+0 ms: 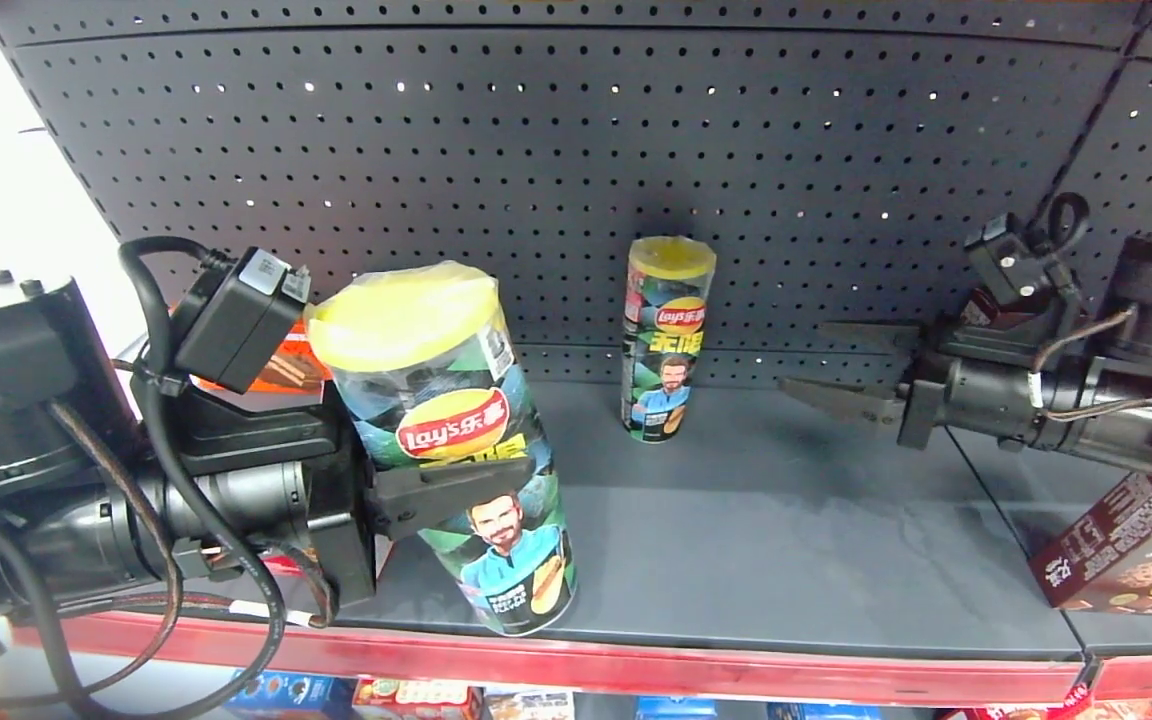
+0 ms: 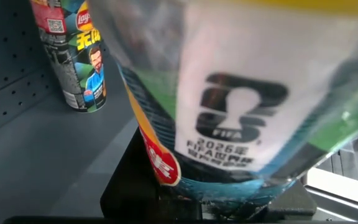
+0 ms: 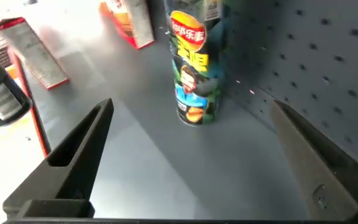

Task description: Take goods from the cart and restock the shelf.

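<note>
A tall chip can (image 1: 436,370) with a yellow lid is held by my left gripper (image 1: 476,450), which is shut on its middle. The can leans slightly, and its base is at the front of the grey shelf (image 1: 786,540); I cannot tell if it touches. In the left wrist view this can (image 2: 241,124) looms close. A second, matching can (image 1: 666,340) (image 2: 73,56) (image 3: 194,68) stands upright near the pegboard. My right gripper (image 1: 836,368) (image 3: 191,174) hovers open to the right of the second can, holding nothing.
A brown cookie box (image 1: 1126,545) lies on the shelf's right end. An orange box (image 1: 286,365) (image 3: 129,22) sits behind the left arm. The pegboard wall (image 1: 576,150) closes the back, and a red strip (image 1: 576,665) marks the front edge. Bare shelf lies between the cans.
</note>
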